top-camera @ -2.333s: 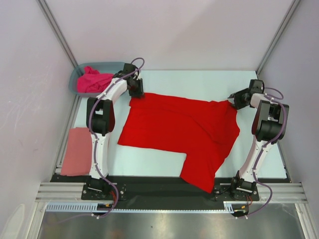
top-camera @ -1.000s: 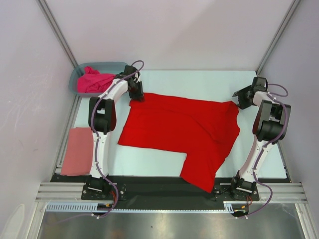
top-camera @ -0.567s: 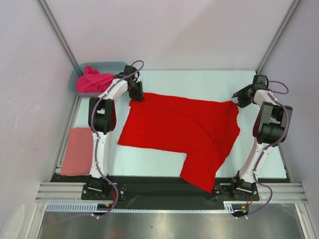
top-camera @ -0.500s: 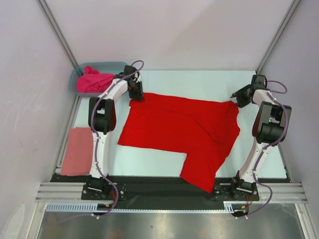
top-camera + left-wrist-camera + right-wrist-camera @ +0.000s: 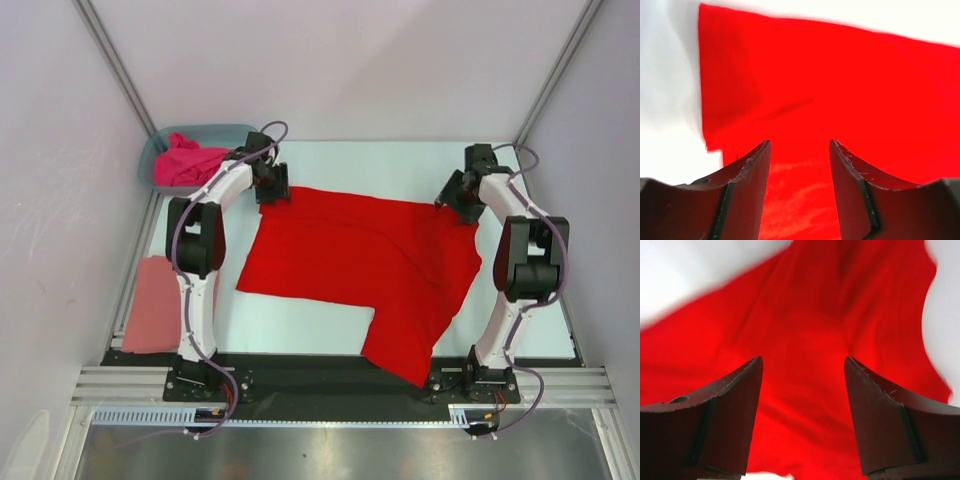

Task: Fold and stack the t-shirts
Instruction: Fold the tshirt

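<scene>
— Where is the red t-shirt?
— Spread over the table. The salmon-pink t-shirt lies folded at the left edge, and the magenta t-shirt is in the tub.
— And the 2 tools?
— The left tool is over the red one's far-left corner, the right tool over its far-right. Both have fingers apart, gripping nothing.

A robotics lab cell — white panels on aluminium struts; slotted rail along the frame's bottom edge.
</scene>
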